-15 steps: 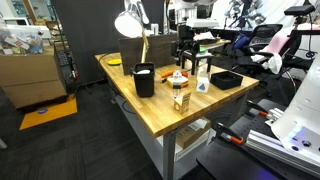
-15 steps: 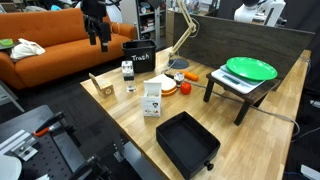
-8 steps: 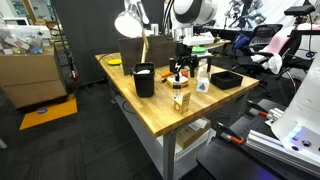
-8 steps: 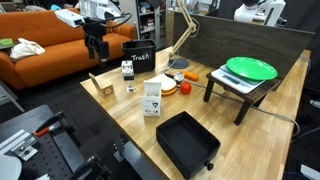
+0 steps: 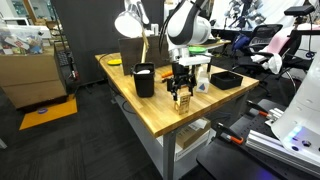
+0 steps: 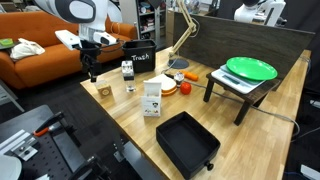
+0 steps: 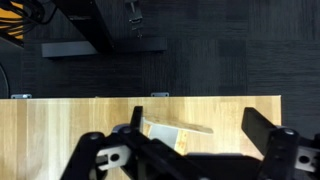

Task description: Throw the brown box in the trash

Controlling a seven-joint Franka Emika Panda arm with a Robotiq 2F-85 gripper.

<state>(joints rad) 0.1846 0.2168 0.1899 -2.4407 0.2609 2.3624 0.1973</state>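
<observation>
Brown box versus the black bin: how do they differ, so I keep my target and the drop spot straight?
The brown box is tan, while the bin is black with white lettering. The box is shorter and narrower than the bin. The box sits right under the open pincer near the table edge, and the bin stands apart from it, farther in. Both stand upright on the wooden table.

trash [image 6: 139,60] mouth: open | small jar [image 6: 128,70]: near brown box [image 6: 103,92] | table [image 6: 120,118] edge side: clear
</observation>
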